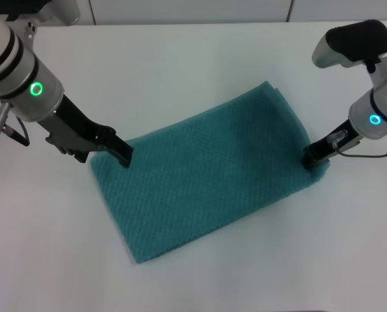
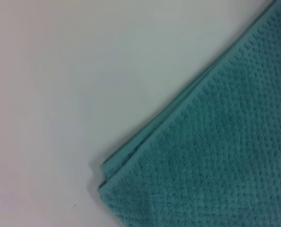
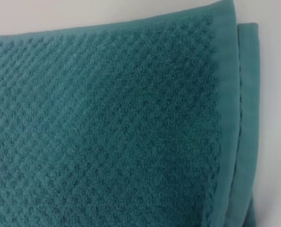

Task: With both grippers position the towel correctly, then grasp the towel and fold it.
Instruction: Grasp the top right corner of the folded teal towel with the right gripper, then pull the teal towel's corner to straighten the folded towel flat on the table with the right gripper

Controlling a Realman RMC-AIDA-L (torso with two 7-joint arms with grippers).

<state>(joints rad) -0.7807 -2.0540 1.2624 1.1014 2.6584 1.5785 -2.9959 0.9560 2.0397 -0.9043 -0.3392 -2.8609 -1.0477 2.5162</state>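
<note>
Lying flat and askew on the white tabletop (image 1: 200, 58), the towel (image 1: 206, 172) stretches between both grippers. Left gripper (image 1: 123, 155) hovers above its left corner, right gripper (image 1: 308, 160) at its right edge; the left fingers are open, the right ones nearly closed. Doubled layers show at the corners.

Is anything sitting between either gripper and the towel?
Nothing visible. The left gripper is above the towel's left corner and the right gripper at its right edge; only bare table surrounds the cloth.
</note>
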